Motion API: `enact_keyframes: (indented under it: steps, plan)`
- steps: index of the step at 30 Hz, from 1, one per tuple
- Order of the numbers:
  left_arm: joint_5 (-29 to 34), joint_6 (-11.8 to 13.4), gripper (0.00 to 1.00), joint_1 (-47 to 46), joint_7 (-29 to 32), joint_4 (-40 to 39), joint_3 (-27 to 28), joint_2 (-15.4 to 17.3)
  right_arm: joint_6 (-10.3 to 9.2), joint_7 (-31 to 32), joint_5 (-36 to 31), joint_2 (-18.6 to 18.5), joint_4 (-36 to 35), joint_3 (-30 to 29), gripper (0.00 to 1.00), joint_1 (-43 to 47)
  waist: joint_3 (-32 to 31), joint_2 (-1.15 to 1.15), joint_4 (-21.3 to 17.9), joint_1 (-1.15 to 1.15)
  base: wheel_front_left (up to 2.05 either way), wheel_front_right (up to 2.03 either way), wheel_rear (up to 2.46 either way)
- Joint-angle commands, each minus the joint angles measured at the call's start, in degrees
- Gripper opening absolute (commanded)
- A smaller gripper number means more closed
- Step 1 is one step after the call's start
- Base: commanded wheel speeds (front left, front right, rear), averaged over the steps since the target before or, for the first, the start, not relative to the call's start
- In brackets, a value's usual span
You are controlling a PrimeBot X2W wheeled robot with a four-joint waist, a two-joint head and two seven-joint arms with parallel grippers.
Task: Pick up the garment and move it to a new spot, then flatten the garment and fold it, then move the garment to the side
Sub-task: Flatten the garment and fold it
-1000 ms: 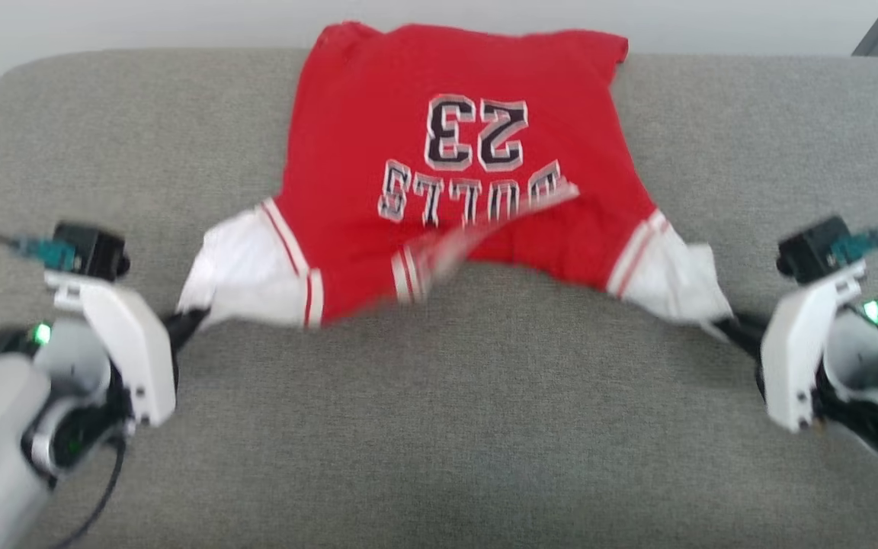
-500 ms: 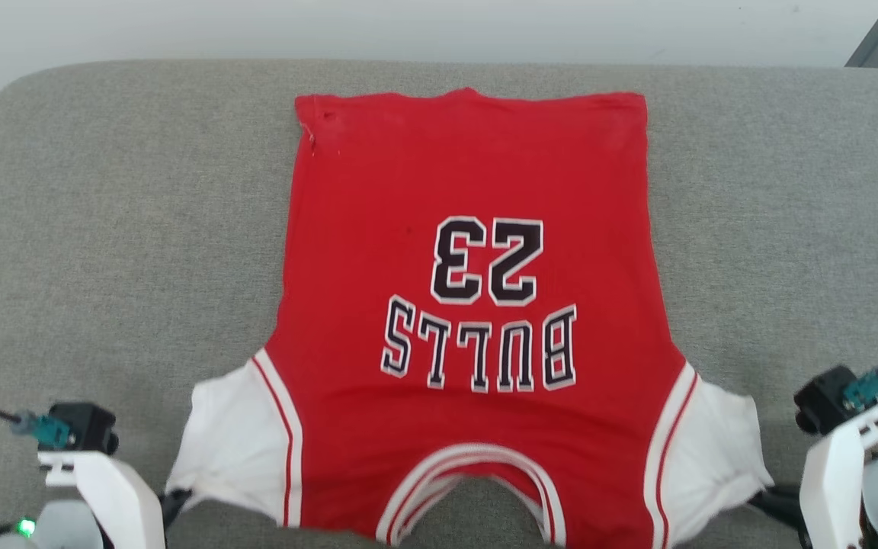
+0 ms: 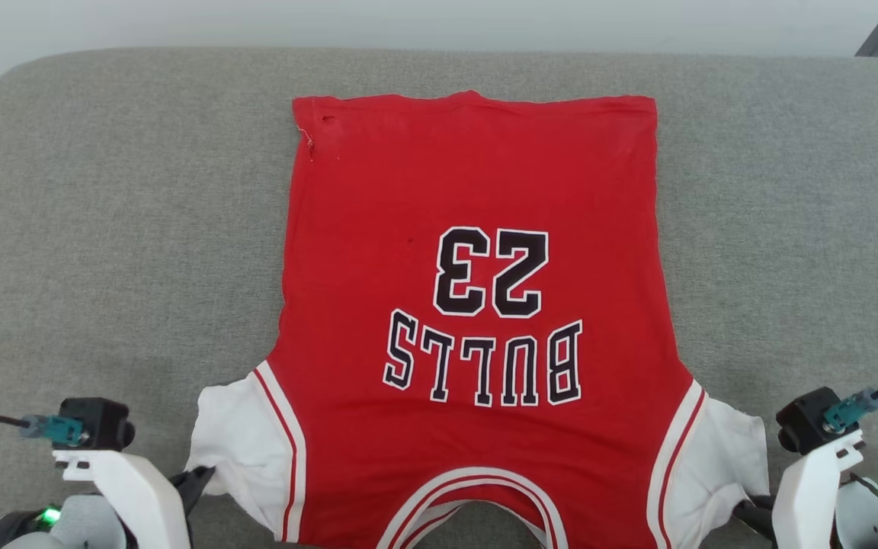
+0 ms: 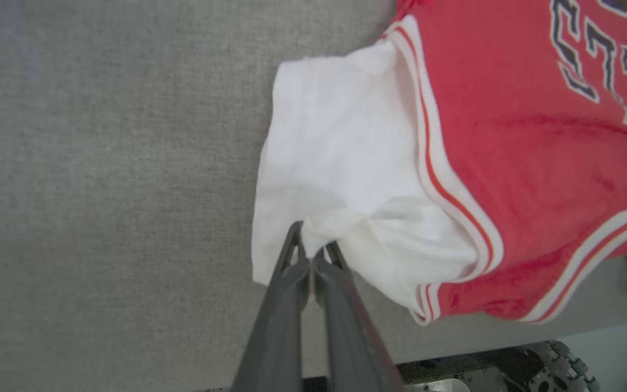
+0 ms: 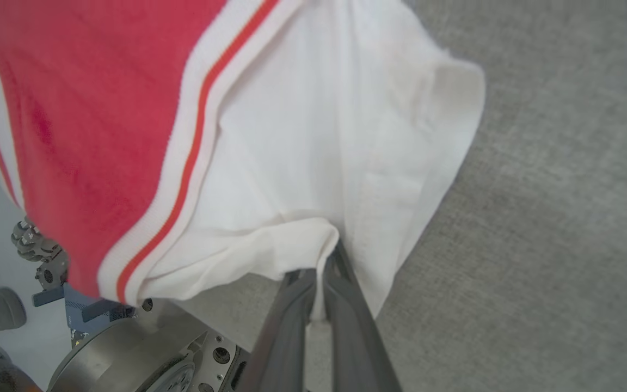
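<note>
Upholstery (image 3: 104, 229), grey and coarse, covers most of the head view. The jersey (image 3: 469, 191) lies spread on it down the middle of the frame, hem toward the top, lettering upside down, collar (image 3: 477, 488) at the bottom edge. Its red body looks flat; the trouble sits in the lower corners. In both wrist views the neck end of the cloth appears to reach the place where the upholstery ends, with the robot's base (image 5: 128, 348) visible below. Any further pull toward the bottom of the frame would likely drag the collar over and let its weight slide the shirt off. The left sleeve (image 3: 237, 435) at lower left and the right sleeve (image 3: 721, 450) at lower right are both puckered where they are pinched. The left gripper (image 4: 311, 253) is closed narrow on a fold of white sleeve cloth, and the right gripper (image 5: 327, 261) likewise nips the white cloth of its sleeve. Letting go carelessly could leave those folds bunched. A dark finger (image 4: 281, 326) could also snag the knit and tug the flat body askew, spoiling the fold to come.
</note>
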Motion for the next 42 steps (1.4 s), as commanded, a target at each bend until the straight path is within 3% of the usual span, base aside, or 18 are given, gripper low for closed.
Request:
enact_keyframes:
  steps: [1,11,16,18,23,34,42]
  plan:
    - [1.11,-0.64,0.00,-1.05,-0.72,0.73,-0.09,-0.95,-0.02,0.63,-1.82,1.59,-0.59,-0.92,1.00,-0.37,0.22,0.00,-0.09,0.00,0.00,0.00,0.00]
    - [3.20,-2.72,0.00,-3.42,-2.61,2.16,-0.42,-3.50,-0.01,4.51,-6.98,6.57,-11.82,-12.52,1.00,-4.35,1.74,0.00,0.80,0.00,0.00,0.00,0.00]
    - [4.39,-3.78,0.00,-5.69,-2.59,2.53,-0.74,-5.01,-0.01,3.63,-11.80,10.66,-12.39,-16.94,1.00,-12.52,2.97,0.00,2.39,0.00,0.00,0.00,0.00]
    - [4.65,-4.22,0.00,-6.72,-2.27,2.89,-1.11,-5.71,0.00,2.43,-13.19,12.99,-9.31,-18.36,1.00,-16.70,3.50,0.00,3.15,0.00,0.00,0.00,0.00]
    - [6.37,-5.91,0.00,-9.93,-1.94,3.80,-1.93,-7.75,-0.01,-0.72,-16.86,14.24,1.73,-17.66,1.00,-28.56,4.86,0.00,5.64,0.00,0.00,0.00,0.00]
    - [9.80,-10.24,0.00,-17.31,-0.67,7.03,-4.82,-14.07,-0.01,-2.83,-22.56,11.17,32.29,-16.61,1.00,-49.97,8.70,0.00,13.78,0.00,0.00,0.00,0.00]
    - [10.29,-13.23,0.00,-19.81,-1.10,10.62,-6.18,-18.40,-0.01,2.26,-28.36,9.87,50.59,-18.95,1.00,-56.47,10.81,0.00,18.36,0.00,0.00,0.00,0.00]
